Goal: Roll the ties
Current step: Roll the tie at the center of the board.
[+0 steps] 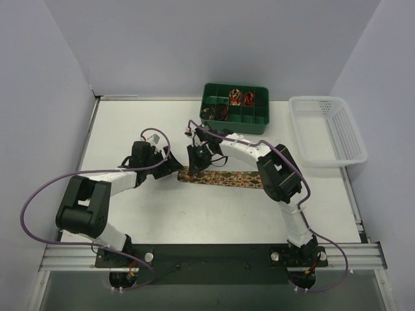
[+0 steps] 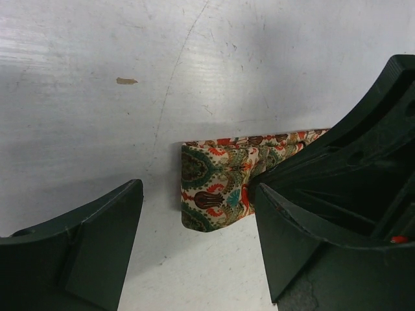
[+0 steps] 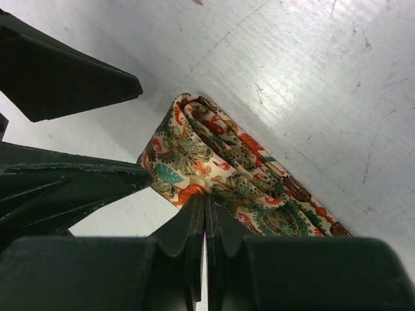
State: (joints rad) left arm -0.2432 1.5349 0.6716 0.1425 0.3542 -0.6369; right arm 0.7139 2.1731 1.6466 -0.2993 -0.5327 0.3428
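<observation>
Right gripper (image 3: 206, 206): fingers together, pinched on the folded end of the tie (image 3: 194, 149). Left gripper (image 2: 198, 193): fingers apart, one on each side of that same end. The tie is brown-gold with red and green ornaments. It lies as a flat strip at the centre of the table (image 1: 130, 123), its left end doubled over. The green bin (image 1: 211, 89) behind it holds coils (image 1: 238, 97) in some compartments. The white basket (image 1: 353, 133) stands to the bin's right. Both arms reach inward, elbows bent, wrists angled down.
</observation>
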